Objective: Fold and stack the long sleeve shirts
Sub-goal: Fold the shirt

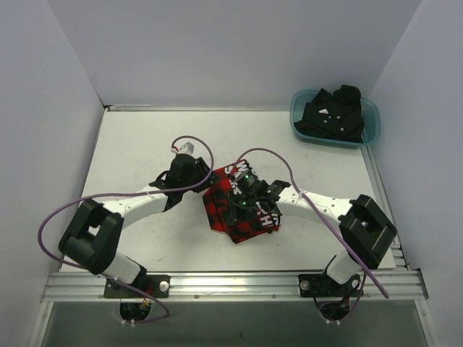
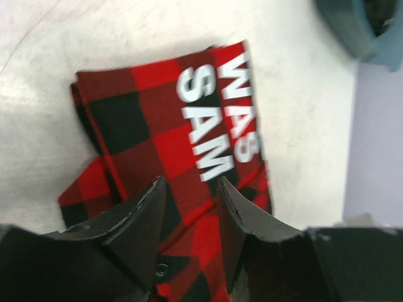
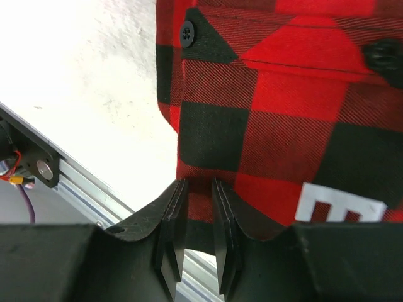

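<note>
The red-and-black flannel shirt (image 1: 242,217) lies folded into a small packet at the table's middle front, with large white letters (image 2: 217,107) on one panel. My left gripper (image 1: 201,182) is open just above the packet's left edge, its jaws (image 2: 189,182) spread over the cloth (image 2: 157,126). My right gripper (image 1: 249,194) is on top of the packet, its jaws (image 3: 197,182) closed to a narrow gap with nothing between them. The black shirt (image 1: 333,112) lies crumpled in the teal tub (image 1: 370,123).
The teal tub stands at the back right corner and shows at the left wrist view's top right (image 2: 352,25). The metal rail (image 1: 231,282) runs along the near table edge, close to the packet. White walls enclose the table.
</note>
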Controlling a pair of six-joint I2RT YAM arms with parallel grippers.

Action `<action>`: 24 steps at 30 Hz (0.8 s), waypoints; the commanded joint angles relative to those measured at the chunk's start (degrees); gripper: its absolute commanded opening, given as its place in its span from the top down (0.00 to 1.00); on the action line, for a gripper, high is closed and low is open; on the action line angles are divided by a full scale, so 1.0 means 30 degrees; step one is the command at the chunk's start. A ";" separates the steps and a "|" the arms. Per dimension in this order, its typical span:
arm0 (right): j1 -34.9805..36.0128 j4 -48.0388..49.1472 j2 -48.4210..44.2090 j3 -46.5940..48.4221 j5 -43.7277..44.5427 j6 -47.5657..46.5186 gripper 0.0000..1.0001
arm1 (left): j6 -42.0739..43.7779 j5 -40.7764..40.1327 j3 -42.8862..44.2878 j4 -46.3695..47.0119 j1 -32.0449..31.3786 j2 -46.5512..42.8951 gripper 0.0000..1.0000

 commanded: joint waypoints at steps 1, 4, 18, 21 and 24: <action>-0.0048 0.1254 0.1227 -0.0485 -0.1394 0.0647 0.78 | -0.0036 0.0375 0.0025 0.1167 0.0059 0.1937 0.54; 0.0097 0.1341 0.2224 -0.0778 -0.2125 0.0677 0.78 | -0.0273 0.0140 -0.0123 0.1812 0.0088 0.3348 0.55; -0.3408 0.0375 -0.4711 -0.2942 -0.2126 0.0354 0.74 | 0.2973 -0.0386 0.0464 -0.1113 -0.1753 -0.0447 0.32; -0.4993 0.0433 -0.6384 -0.4409 -0.3818 0.0675 0.74 | 0.3622 -0.1529 0.0288 -0.2433 -0.4294 -0.1974 0.30; -0.6841 0.0754 -0.7235 -0.5609 -0.5172 0.1230 0.73 | 0.4266 -0.2145 -0.0181 -0.2757 -0.6696 -0.2478 0.30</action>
